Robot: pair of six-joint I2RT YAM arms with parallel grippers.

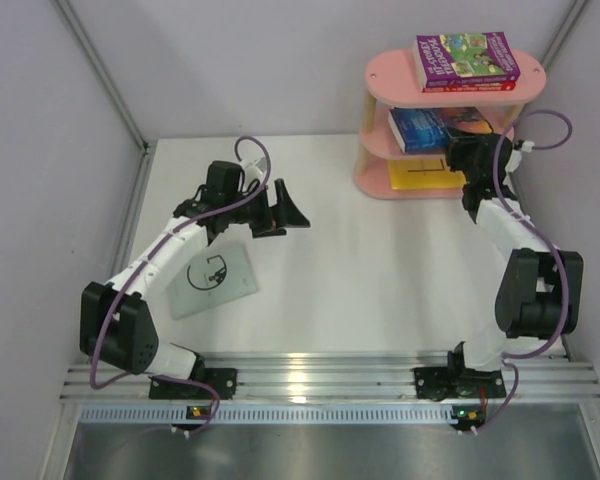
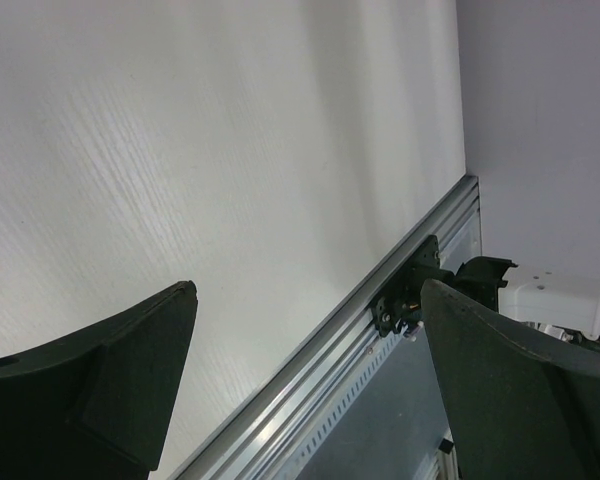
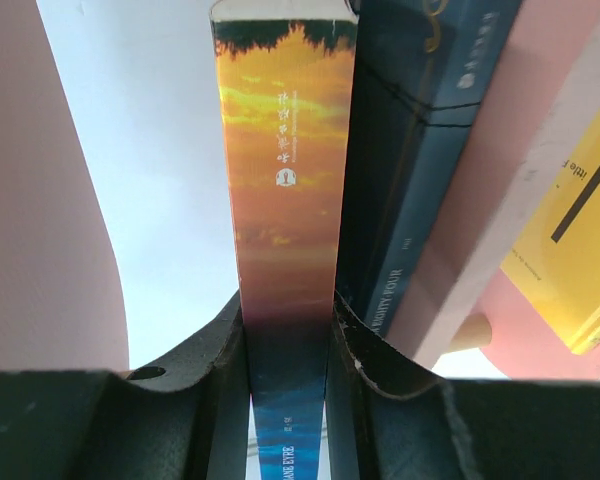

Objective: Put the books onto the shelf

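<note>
Your right gripper (image 3: 288,318) is clamped on the spine of the Jane Eyre book (image 3: 285,180) at the shelf's (image 1: 382,76) middle tier, with the navy book (image 3: 410,150) touching it alongside. The yellow book (image 1: 418,177) lies on the tier below and the purple-green book (image 1: 467,55) on top. Your left gripper (image 1: 281,208) hangs spread wide, well left of the shelf, near the grey-green book (image 1: 212,281).

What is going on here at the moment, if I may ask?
The right hand is shut on the Jane Eyre book, at the middle tier of the pink shelf. A purple-green book lies on top, a yellow book at the bottom. The left hand is open and empty, above the table near a pale grey-green book lying flat.
</note>
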